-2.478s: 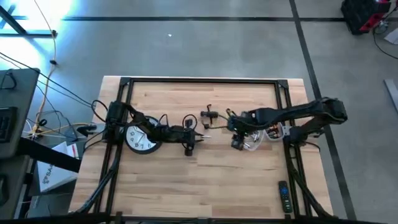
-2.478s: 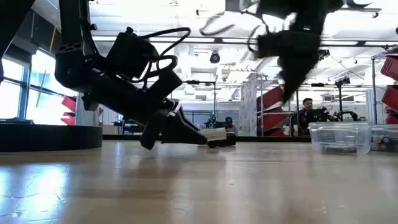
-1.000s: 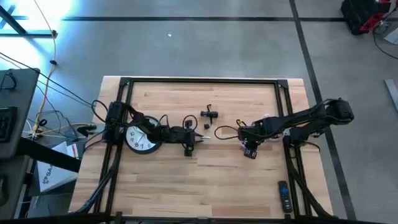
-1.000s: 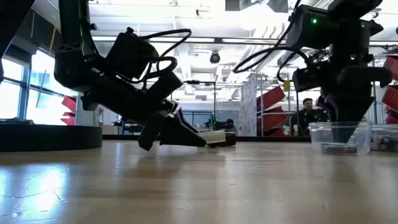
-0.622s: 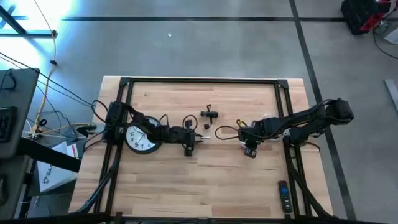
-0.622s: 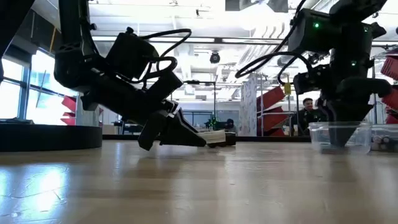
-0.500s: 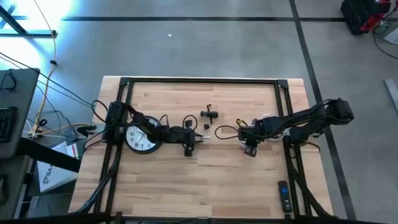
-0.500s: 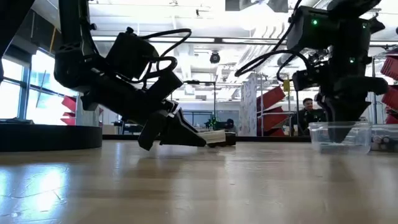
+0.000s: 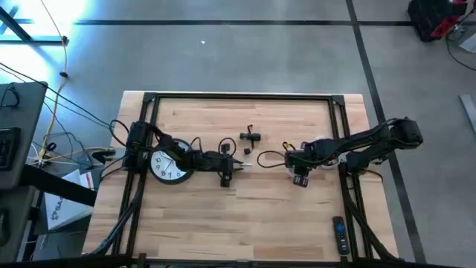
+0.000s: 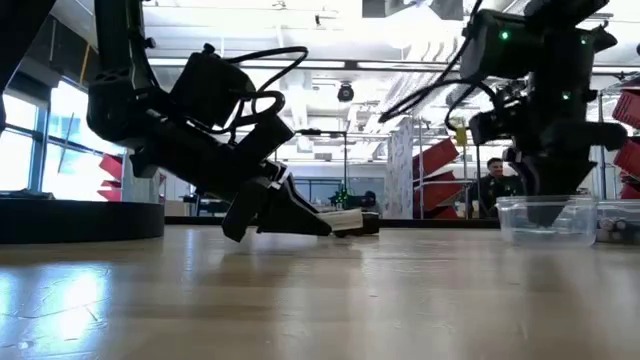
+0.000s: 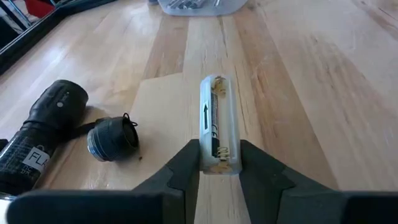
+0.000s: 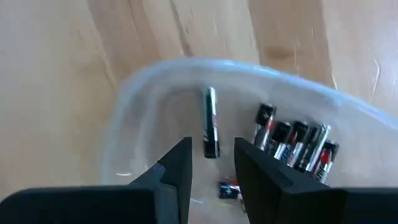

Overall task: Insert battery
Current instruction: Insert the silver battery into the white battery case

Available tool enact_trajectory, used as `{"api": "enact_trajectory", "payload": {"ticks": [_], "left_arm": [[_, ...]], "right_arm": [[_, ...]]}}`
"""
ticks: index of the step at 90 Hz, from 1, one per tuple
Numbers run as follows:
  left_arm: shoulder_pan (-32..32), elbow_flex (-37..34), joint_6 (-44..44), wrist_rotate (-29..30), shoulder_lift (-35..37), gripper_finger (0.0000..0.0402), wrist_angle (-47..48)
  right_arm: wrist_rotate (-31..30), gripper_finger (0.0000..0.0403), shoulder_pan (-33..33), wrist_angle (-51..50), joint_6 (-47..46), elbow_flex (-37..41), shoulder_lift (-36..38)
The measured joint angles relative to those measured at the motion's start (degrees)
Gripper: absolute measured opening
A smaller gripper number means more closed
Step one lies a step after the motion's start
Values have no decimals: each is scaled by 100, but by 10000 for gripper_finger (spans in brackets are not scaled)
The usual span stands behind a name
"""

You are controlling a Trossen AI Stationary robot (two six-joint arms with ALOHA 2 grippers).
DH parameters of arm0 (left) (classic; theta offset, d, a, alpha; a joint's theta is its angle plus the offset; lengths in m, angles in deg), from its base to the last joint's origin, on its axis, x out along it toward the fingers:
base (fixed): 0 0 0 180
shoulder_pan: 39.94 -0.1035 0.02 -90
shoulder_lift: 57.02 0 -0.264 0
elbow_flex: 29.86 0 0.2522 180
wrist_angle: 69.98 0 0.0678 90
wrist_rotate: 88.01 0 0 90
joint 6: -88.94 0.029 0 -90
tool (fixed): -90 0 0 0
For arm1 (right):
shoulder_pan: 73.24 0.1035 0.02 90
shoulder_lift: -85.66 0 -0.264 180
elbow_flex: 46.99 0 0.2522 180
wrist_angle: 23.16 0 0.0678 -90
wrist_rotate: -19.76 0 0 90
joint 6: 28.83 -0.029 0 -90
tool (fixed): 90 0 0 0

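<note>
Since 2.5 s ago: right end effector [image 12: 210, 163] shifted away from surface centre, now over clear round plastic tub [image 12: 155, 81] near the right edge. Light wooden surface [image 9: 223, 216] otherwise unchanged. Left end effector [image 11: 220, 167] low at centre, pinching clear plastic battery holder [image 11: 217, 124] with one cell inside. Black flashlight body [image 11: 37, 140] and its black end cap [image 11: 112, 138] just beside. Right fingers [image 12: 177, 163] spread above one loose black-and-silver battery [image 12: 211, 122] in tub.

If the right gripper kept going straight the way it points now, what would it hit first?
Most likely the loose battery lying in the clear container: it sits in line with the open right gripper, apart from the cluster of batteries to one side. How far off it is remains unclear.
</note>
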Motion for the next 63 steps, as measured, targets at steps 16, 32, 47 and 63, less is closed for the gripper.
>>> {"api": "enact_trajectory", "payload": {"ticks": [16, 32, 47, 63], "left_arm": [[0, 0, 0, 1, 0, 78, -3], [2, 0, -111, 1, 0, 78, 30], [0, 0, -164, 84, 0, 78, 102], [0, 0, -205, 84, 0, 78, 132]], "right_arm": [[59, 86, 2, 122, 150, 31, 0], [61, 86, 2, 201, 447, 32, 0], [61, 80, 2, 201, 516, 33, 0], [61, 67, 2, 197, 594, 33, 0]]}}
